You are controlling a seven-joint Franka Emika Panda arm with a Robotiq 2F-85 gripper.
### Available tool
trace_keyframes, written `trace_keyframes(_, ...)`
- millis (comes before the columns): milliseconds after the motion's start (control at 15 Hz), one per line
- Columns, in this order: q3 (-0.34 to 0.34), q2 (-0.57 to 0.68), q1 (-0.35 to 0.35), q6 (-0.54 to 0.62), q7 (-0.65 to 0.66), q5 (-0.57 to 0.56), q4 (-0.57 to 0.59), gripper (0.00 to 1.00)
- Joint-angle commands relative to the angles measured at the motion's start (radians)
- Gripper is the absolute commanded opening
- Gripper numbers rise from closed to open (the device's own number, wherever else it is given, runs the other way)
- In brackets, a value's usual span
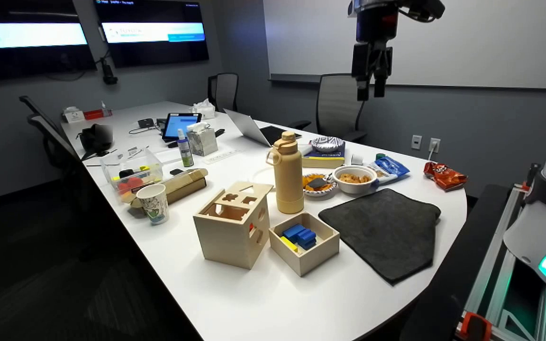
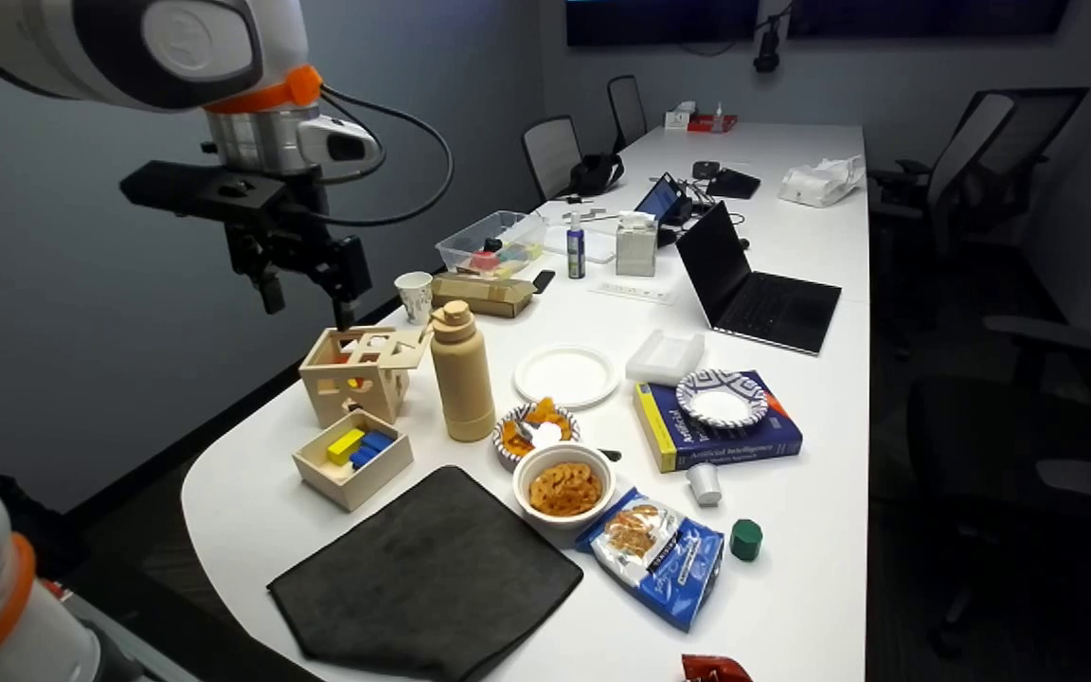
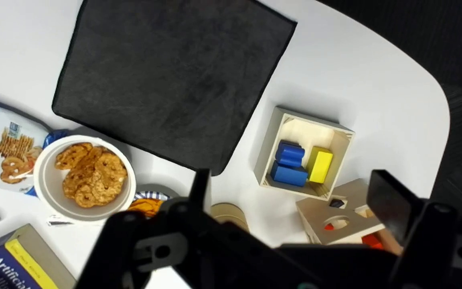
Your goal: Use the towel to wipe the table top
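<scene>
Lying spread, matte black-edged towel (image 3: pixel 171 80)

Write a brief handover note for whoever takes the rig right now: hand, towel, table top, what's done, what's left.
Hand: open, empty, raised above the table top.
Towel: black, spread out on the table top, beside the open wooden block box and the pretzel bowl.
Done: towel not yet grasped; whether any wiping has happened, the pictures don't settle.
Left: probably grasp the towel, then wipe, taking care around the bottle.
</scene>
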Motion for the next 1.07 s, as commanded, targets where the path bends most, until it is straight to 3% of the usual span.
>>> trace_keyframes(0, -0.028, 0.141, -0.036, 0.159, -0.001, 0.042, -0.048, 1.0)
trace_keyframes(533, -0.053, 0.543, -0.093, 0.572, 0.043, 0.166, -0.056, 1.0)
trace_keyframes(1000, -0.007, 0.837, -0.164, 0.748, -0.001, 0.356, -0.01, 1.0)
